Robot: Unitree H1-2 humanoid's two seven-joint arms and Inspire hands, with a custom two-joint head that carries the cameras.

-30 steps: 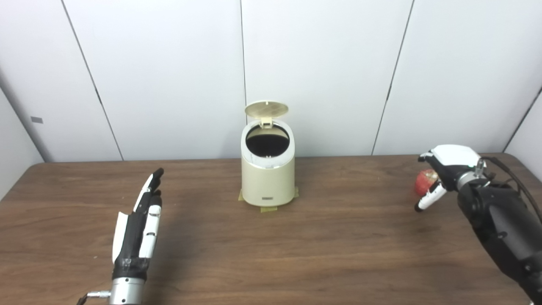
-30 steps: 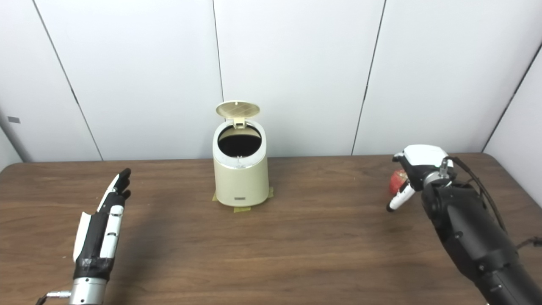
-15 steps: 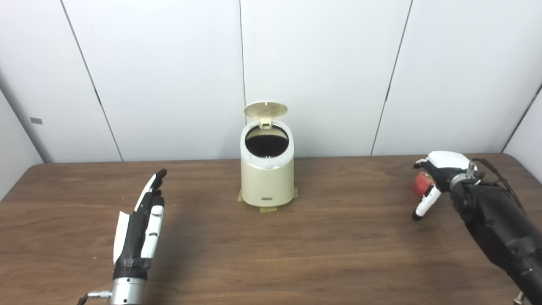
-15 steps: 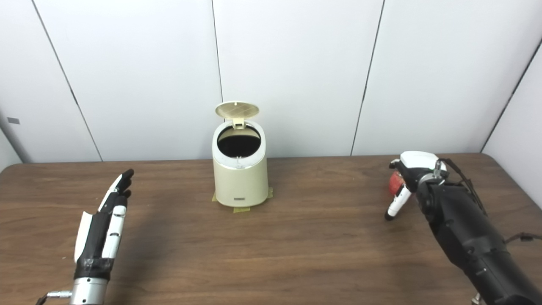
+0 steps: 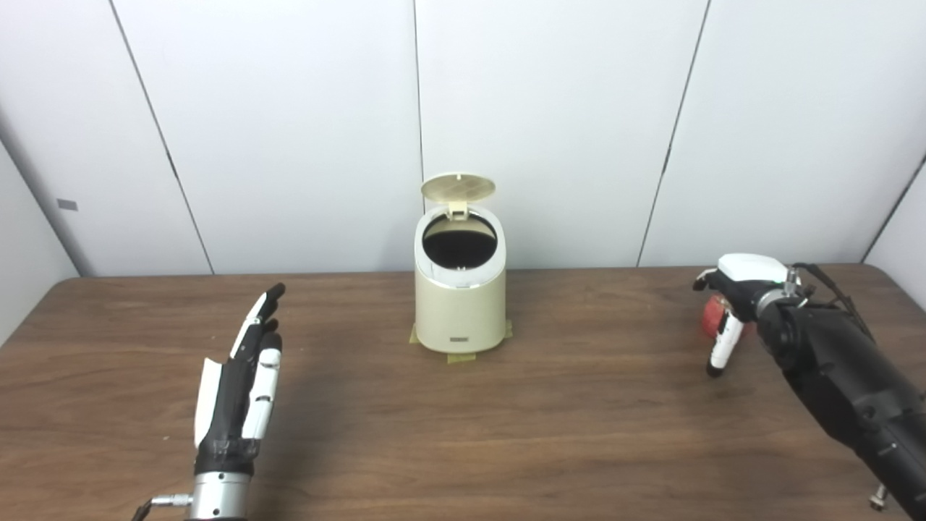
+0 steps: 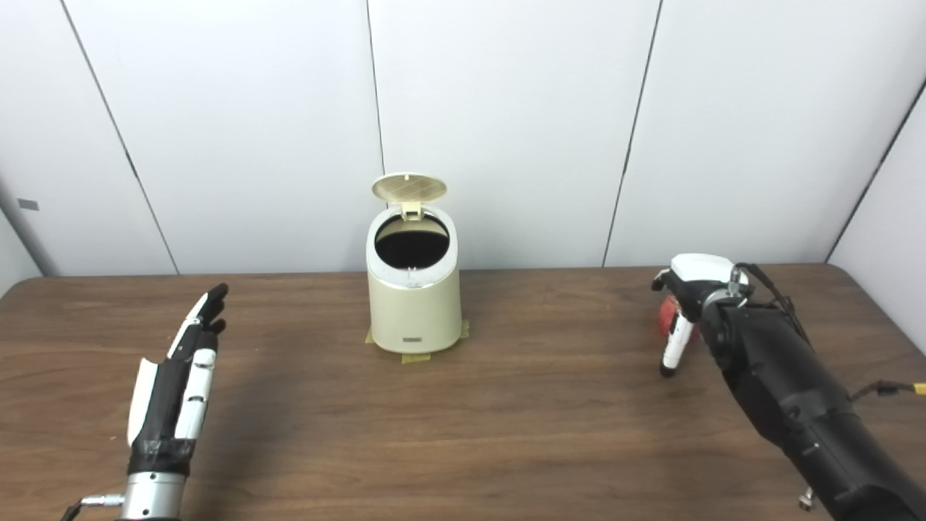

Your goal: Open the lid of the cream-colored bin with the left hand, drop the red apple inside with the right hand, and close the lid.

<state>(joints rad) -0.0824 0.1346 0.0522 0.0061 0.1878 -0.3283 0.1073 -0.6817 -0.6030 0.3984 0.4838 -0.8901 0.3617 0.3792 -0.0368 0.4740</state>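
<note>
Cream bin [image 5: 460, 307] sits upright at centre-back of the desk [image 5: 463, 427], close to the white panel wall [image 5: 550, 123], on strips of yellowish tape [image 5: 461, 357] showing at its base. Lid [image 5: 459, 187] is open, tipped up and back on its rear hinge, underside facing the cameras; the round opening below is dark and nothing can be made out inside. Left robot hand [image 5: 242, 376] is over the desk's left-front area, well apart from the bin, fingers [image 5: 262, 318] straight, laid side by side and pointing toward the wall, holding nothing, so it reads as open and flat. Right robot hand [image 5: 734, 293] is at the far right of the desk, palm down over the red apple [image 5: 710, 318], which is low at desk level, well to the right of the bin. A good part of the red shows below the palm. One white finger with a black tip [image 6: 676, 347] points down across the front of the apple. Cannot tell whether the hand is actually clamped on the apple or just cupped over it; contact is hidden by the hand's back and the black forearm.
</note>
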